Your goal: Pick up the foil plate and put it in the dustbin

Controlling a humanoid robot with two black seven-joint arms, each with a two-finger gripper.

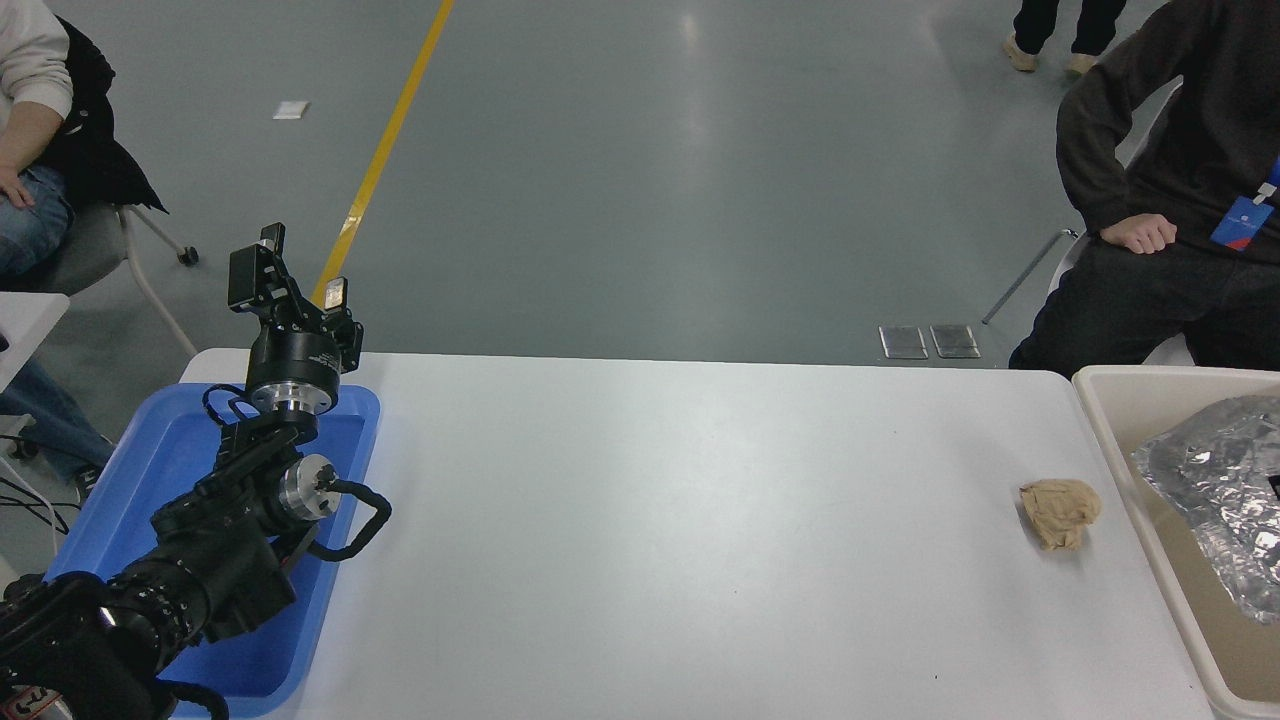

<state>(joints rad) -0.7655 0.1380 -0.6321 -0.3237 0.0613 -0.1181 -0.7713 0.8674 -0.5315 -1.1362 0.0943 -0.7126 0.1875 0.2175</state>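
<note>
Head view: foil plate (1215, 500) sits inside the dustbin (1105, 420) at the table's right edge, tilted, wrinkled, cut off by the frame. Your right arm and gripper are out of shot except for the gripper's black tip at the right edge. Left gripper (297, 268) is parked above the far end of the blue tray (170, 450), fingers spread apart, holding nothing. Tan wad (1059, 511) lies on the white table (680, 540) just beside the bin's left wall, not touching it. You've got people seated at both far corners.

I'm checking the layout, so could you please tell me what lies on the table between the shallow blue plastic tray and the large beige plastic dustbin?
In the head view, only a small tan paper-like wad lies there, near the dustbin; the white table toward the blue tray is otherwise bare.
</note>
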